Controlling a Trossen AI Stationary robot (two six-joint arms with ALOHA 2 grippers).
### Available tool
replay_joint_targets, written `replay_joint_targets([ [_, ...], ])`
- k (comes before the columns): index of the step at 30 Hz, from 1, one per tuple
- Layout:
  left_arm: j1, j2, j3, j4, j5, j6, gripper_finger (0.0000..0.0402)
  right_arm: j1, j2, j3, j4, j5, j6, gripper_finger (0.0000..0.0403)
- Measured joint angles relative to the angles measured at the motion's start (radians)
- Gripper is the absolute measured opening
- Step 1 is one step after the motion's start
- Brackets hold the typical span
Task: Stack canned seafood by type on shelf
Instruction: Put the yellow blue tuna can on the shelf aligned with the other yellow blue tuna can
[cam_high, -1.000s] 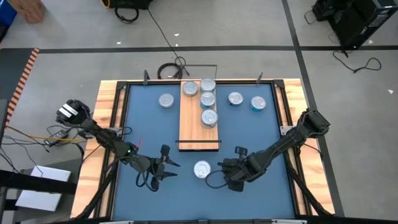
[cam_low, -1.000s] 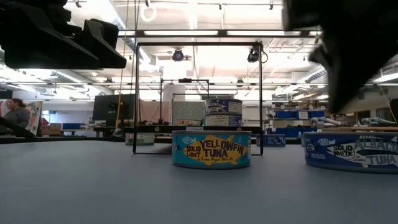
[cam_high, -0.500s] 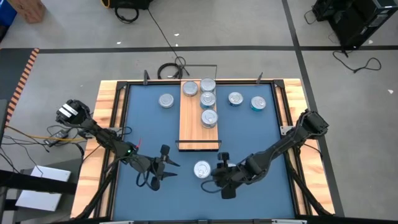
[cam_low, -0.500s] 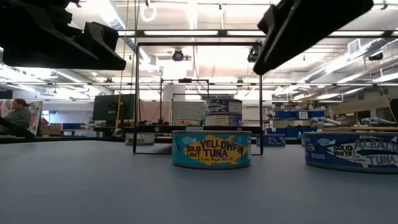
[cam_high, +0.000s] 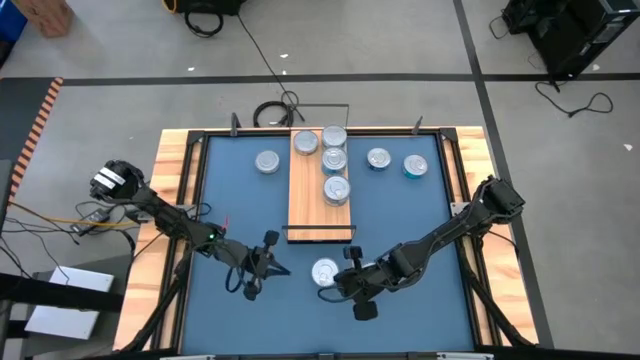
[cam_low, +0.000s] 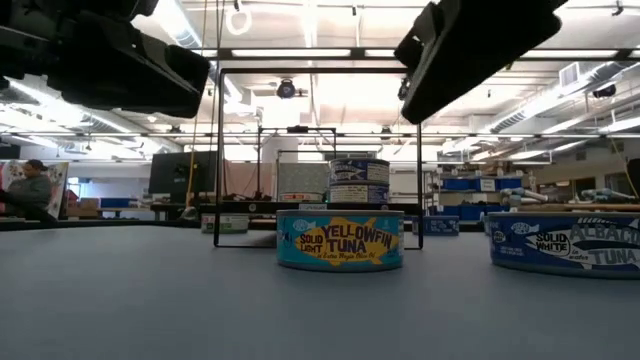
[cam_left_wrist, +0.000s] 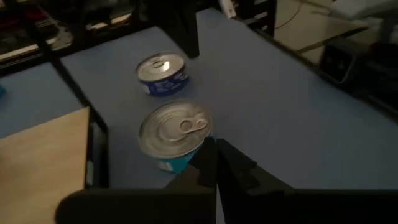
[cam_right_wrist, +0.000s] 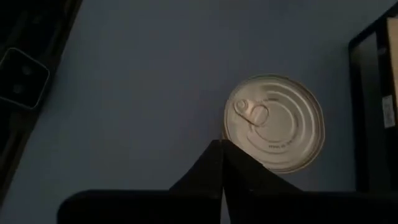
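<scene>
The shelf (cam_high: 304, 205), a light-wood board with a black frame, lies at the table's middle and bears several silver-topped tins (cam_high: 334, 158). More tins stand on the blue table beside it (cam_high: 266, 161) (cam_high: 378, 158) (cam_high: 415, 165). A teal-sided yellowfin tin (cam_high: 324, 272) (cam_low: 340, 240) stands near the front edge. My left gripper (cam_high: 283, 266) (cam_left_wrist: 216, 155) is shut, left of that tin and above table height. My right gripper (cam_high: 343, 279) (cam_right_wrist: 221, 149) is shut, just right of it and raised over its rim (cam_right_wrist: 273, 121). Neither touches it.
A blue albacore tin (cam_low: 565, 243) (cam_left_wrist: 163, 68) stands on the table right of the yellowfin tin, under my right arm in the high view. The shelf's black end frame (cam_high: 320, 234) stands just beyond the near tin. Wooden rails (cam_high: 172, 190) border the table.
My right gripper has moved toward the table's left, up to the yellowfin tin, rolling and tipping as it went. My left gripper has swung a little toward the same tin and has shut. No tin has moved.
</scene>
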Motion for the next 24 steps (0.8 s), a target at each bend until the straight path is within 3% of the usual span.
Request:
replay_joint_targets([
  [5,0.019,-0.007,-0.025,0.08,0.089,-0.028,0.0003,-0.002,0.023,0.047,-0.012,0.016,-0.046,0.0009],
  [13,0.033,-0.02,-0.097,0.227,0.151,-0.06,0.0001,-0.007,0.077,0.128,-0.125,0.019,-0.081,0.0019],
  [24,0.059,-0.02,-0.122,0.273,0.217,-0.098,0.0001,-0.021,0.283,0.423,-0.43,0.056,-0.22,0.0045],
])
